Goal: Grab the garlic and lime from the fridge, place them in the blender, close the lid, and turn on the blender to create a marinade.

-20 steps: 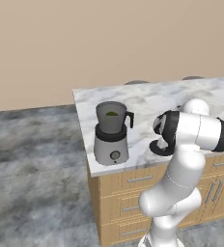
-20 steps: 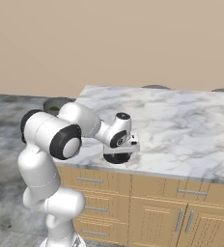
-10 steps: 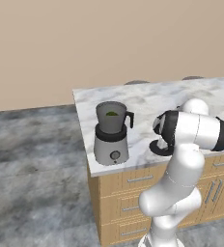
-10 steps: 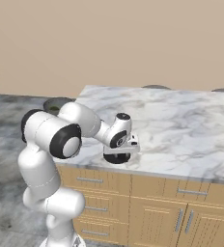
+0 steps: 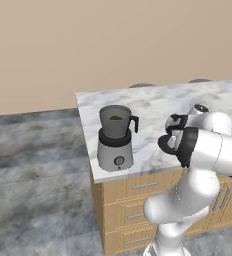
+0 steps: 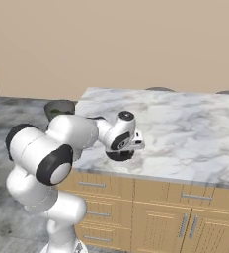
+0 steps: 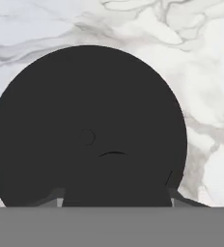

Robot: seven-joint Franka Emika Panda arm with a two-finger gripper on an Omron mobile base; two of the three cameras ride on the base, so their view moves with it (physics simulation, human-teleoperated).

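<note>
On the marble table [image 6: 185,133], the hand [image 6: 122,154] is closed on the lid [image 7: 87,128]; a light, stiff, slick disc, best held by its rim.

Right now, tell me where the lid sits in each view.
Left base view: lid right of centre, a dark disc partly behind the arm, right of the blender.
Right base view: lid centre, under the hand near the counter's front edge.
Hand view: lid across the centre.
Shared landmark: the marble counter.
</note>
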